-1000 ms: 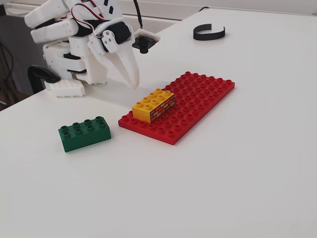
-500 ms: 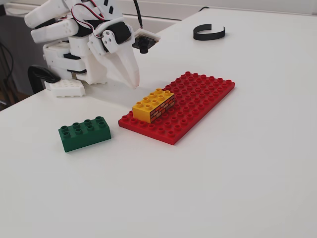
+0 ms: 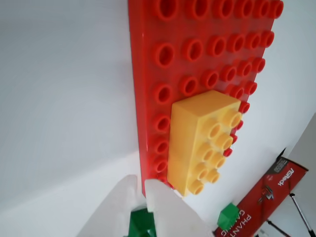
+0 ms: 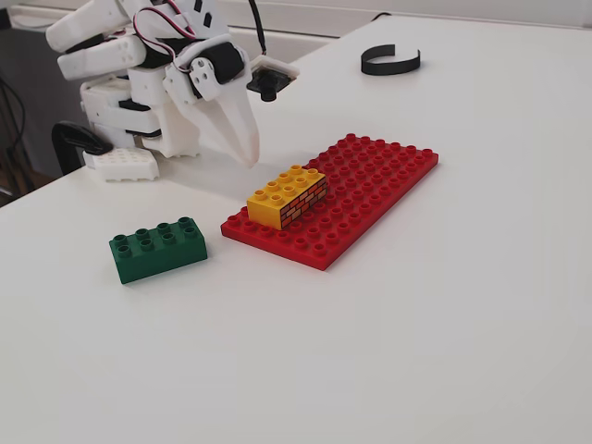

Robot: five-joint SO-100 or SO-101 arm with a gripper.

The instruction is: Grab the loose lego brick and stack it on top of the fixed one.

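Observation:
The dark green loose brick (image 4: 159, 246) lies on the white table, left of the red baseplate in the fixed view. In the wrist view it shows as green patches (image 3: 140, 223) at the bottom edge, mostly hidden behind my fingers. The yellow brick with the brick-wall side (image 4: 289, 196) (image 3: 200, 143) sits fixed on the baseplate's near-left end. My white gripper (image 4: 250, 157) (image 3: 142, 183) hangs above the table behind the baseplate's left end, apart from both bricks. Its fingers are together and hold nothing.
The red studded baseplate (image 4: 361, 190) (image 3: 197, 49) lies mid-table. A black curved band (image 4: 390, 61) lies at the back. The arm's white base (image 4: 120, 129) stands at the back left. A red box (image 3: 269, 197) lies beyond the table edge in the wrist view.

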